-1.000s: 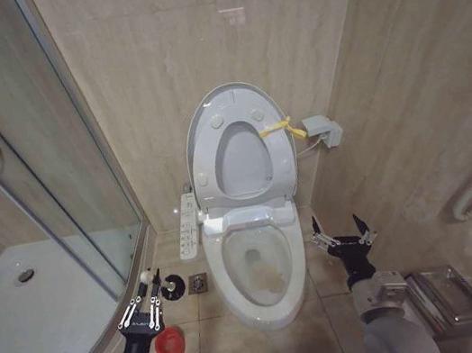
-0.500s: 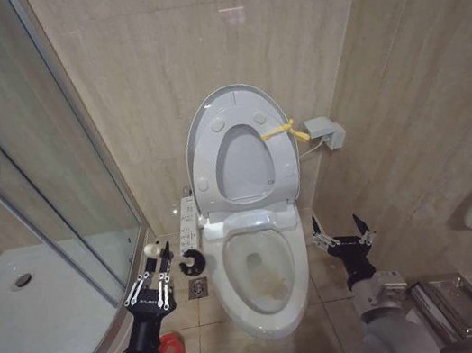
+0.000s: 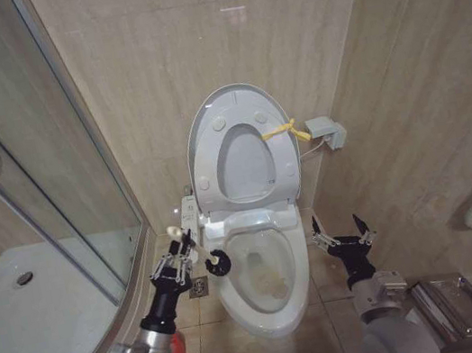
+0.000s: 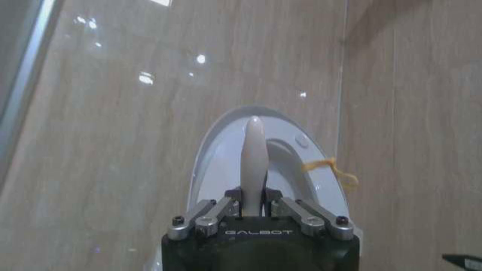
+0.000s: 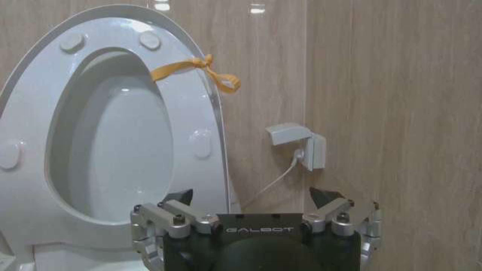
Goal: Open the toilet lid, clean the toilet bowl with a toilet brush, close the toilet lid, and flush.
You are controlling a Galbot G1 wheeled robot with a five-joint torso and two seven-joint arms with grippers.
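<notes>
a: where are we with the brush (image 3: 196,248)?

b: our left gripper (image 3: 178,262) is clamped on its white handle, the fingers (image 4: 226,204) pinched narrow around the stick. the dark bristle head pokes out past the gripper toward the bowl (image 3: 264,274), right at the near rim, not yet inside.

a: and the lid (image 3: 241,149)?

b: it's already up, leaning on the wall straight beyond the left gripper, seat raised with it, yellow strap (image 3: 285,129) on its far edge. so we judge the opening step done and the cleaning step in hand.

a: right arm?

b: our right gripper (image 3: 342,236) hangs idle on the other side of the bowl, jaws spread wide, holding nothing. ahead of it are the lid and the wall socket (image 5: 298,143).

a: the red holder (image 3: 173,350)?

b: on the floor behind and below the left gripper, partly hidden by the arm.

a: what does the next move call for?

b: we think the bristles need to go over the rim and down into the bowl, with the wrist tipped so the head points at the drain. the stick is thin, so we'd want a firm grip to keep it from twisting when it presses on ceramic.
</notes>
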